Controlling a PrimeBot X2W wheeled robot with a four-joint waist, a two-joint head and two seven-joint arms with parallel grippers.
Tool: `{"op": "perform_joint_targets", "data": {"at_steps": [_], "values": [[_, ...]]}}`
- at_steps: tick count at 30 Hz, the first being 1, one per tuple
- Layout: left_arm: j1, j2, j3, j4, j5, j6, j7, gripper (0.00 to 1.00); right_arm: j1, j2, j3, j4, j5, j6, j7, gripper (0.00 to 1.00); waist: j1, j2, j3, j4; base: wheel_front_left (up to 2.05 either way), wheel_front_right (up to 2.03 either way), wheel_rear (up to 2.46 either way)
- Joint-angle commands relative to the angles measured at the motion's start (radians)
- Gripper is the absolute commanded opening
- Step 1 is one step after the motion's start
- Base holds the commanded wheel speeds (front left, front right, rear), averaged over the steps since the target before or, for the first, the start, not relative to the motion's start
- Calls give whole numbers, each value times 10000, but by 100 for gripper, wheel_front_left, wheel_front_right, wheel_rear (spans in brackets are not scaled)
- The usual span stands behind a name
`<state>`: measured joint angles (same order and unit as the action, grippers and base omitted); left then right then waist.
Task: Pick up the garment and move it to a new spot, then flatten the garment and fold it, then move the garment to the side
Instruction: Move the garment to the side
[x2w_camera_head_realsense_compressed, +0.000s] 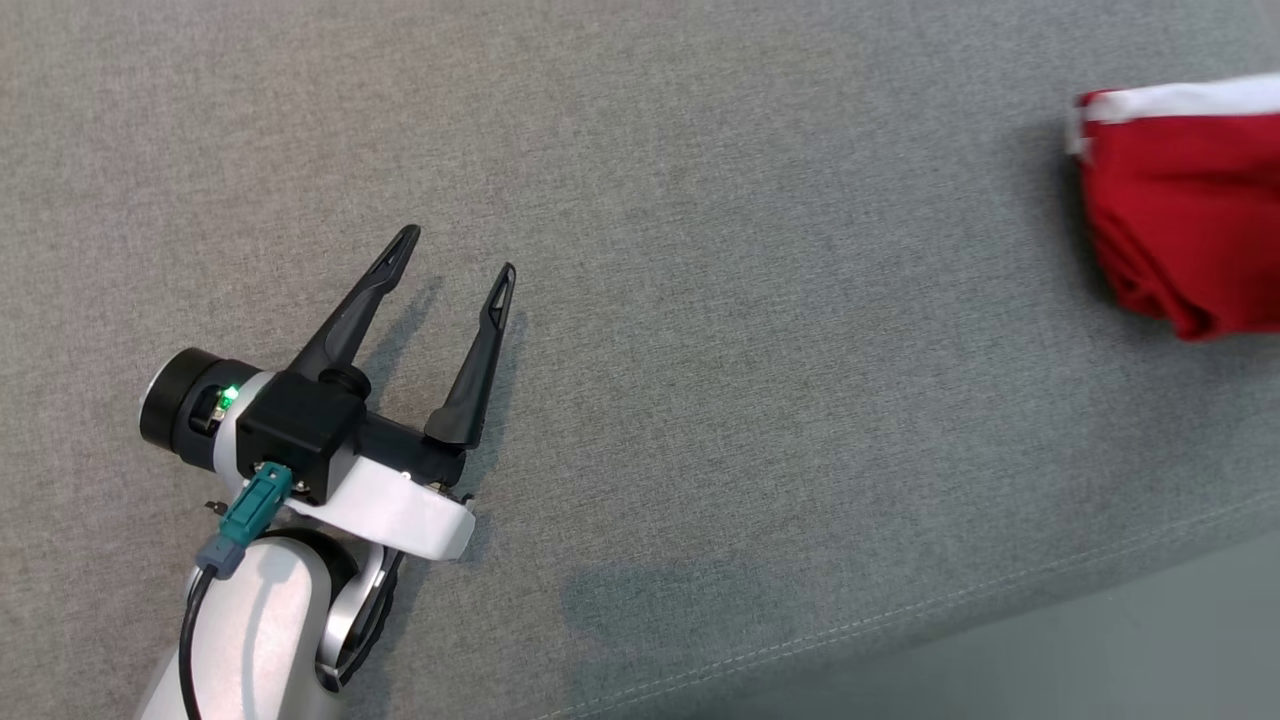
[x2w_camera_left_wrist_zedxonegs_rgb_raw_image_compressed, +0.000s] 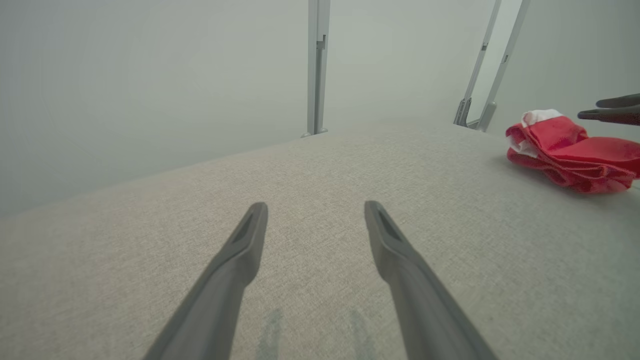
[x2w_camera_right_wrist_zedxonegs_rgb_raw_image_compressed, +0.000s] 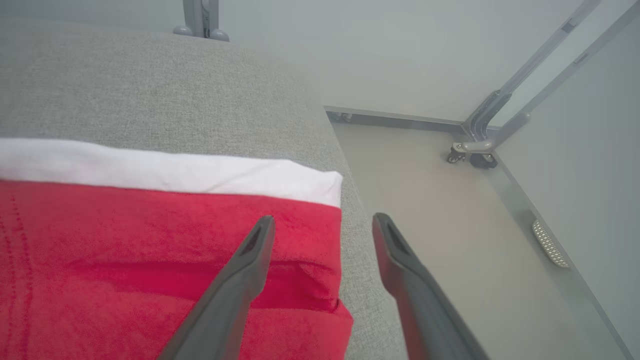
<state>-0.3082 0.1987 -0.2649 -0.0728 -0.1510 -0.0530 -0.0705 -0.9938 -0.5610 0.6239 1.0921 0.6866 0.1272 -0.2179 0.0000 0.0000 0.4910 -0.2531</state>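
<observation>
A folded red garment (x2w_camera_head_realsense_compressed: 1190, 200) with a white band along one edge lies bunched in soft layers at the right end of the grey woven fabric surface (x2w_camera_head_realsense_compressed: 700, 300), close to its edge. The right gripper (x2w_camera_right_wrist_zedxonegs_rgb_raw_image_compressed: 324, 218) hovers at the garment's corner, jaws spread apart and gripping nothing. One of its fingers shows over the red cloth, the other over the pale grey floor (x2w_camera_right_wrist_zedxonegs_rgb_raw_image_compressed: 450, 240). The left gripper (x2w_camera_head_realsense_compressed: 458, 251) hangs well apart from the garment over bare fabric, jaws wide open and empty. A green light (x2w_camera_head_realsense_compressed: 228, 396) glows at its wrist beside a teal cable plug (x2w_camera_head_realsense_compressed: 255, 500). Beyond the surface stands a slim grey metal post (x2w_camera_left_wrist_zedxonegs_rgb_raw_image_compressed: 318, 65), and a caster wheel (x2w_camera_right_wrist_zedxonegs_rgb_raw_image_compressed: 472, 159) sits on the floor.
</observation>
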Motion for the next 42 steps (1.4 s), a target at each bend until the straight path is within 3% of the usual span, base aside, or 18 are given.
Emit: {"op": "perform_joint_targets", "data": {"at_steps": [1, 7, 13, 20, 26, 33, 42], "values": [[-316, 146, 249, -371, 102, -67, 54, 100, -53, -210, -26, 287, 1, 35, -244, 100, 0, 0, 173, 106, 0, 0, 0], [-334, 132, 273, -363, 59, 51, -4, 100, -255, -89, -411, 514, 27, 35, -424, 100, 0, 0, 173, 213, 0, 0, 0], [-59, 203, 602, -211, -157, 273, -195, 100, 238, -51, -2308, -1962, -680, 35, -435, 100, 0, 0, -313, 314, 0, 0, 0], [409, 251, 1108, -96, -524, 551, -466, 100, 2107, 866, -4201, -5151, -1896, 35, -437, 100, 0, 0, -1042, 725, 0, 0, 0], [750, 224, 1446, 52, -834, 746, -696, 100, 4048, 1726, -5114, -7470, -2745, 35, -437, 100, 0, 0, -1696, 1382, 0, 0, 0], [1397, 53, 1737, 315, -1226, 966, -992, 100, 6116, 2612, -5740, -9015, -3487, 35, -196, 100, 0, 0, -2441, 2000, 0, 0, 0], [2144, -97, 1912, 807, -1776, 913, -1207, 100, 8338, 3516, -6537, -9896, -4127, 35, 358, 100, 0, 0, -3358, 2347, 0, 0, 0]]}}
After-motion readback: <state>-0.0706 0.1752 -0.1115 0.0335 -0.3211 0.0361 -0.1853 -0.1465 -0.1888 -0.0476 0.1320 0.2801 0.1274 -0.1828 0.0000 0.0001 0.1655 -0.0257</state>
